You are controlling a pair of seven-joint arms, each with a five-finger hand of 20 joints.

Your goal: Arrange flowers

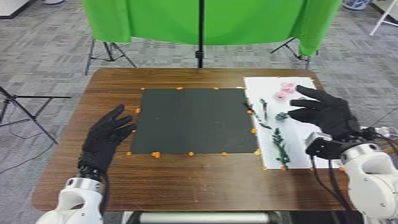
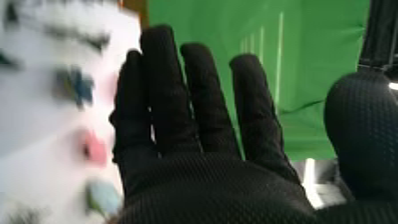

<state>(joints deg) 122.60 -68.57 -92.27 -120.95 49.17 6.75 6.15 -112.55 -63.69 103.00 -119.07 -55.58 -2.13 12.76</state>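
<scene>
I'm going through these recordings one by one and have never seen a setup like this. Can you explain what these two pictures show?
This is a robot with two white arms, each ending in a hand in a black glove. The head view looks forward and down from its head over a brown table. The other picture comes from a camera on the right wrist, looking along that hand.

On the table lie a dark square mat and, to its right, a white sheet bearing pink flowers, a leafy green stem and other sprigs. Neither hand holds anything: the left hand is by the mat's left edge, the right hand over the sheet's right side.
</scene>
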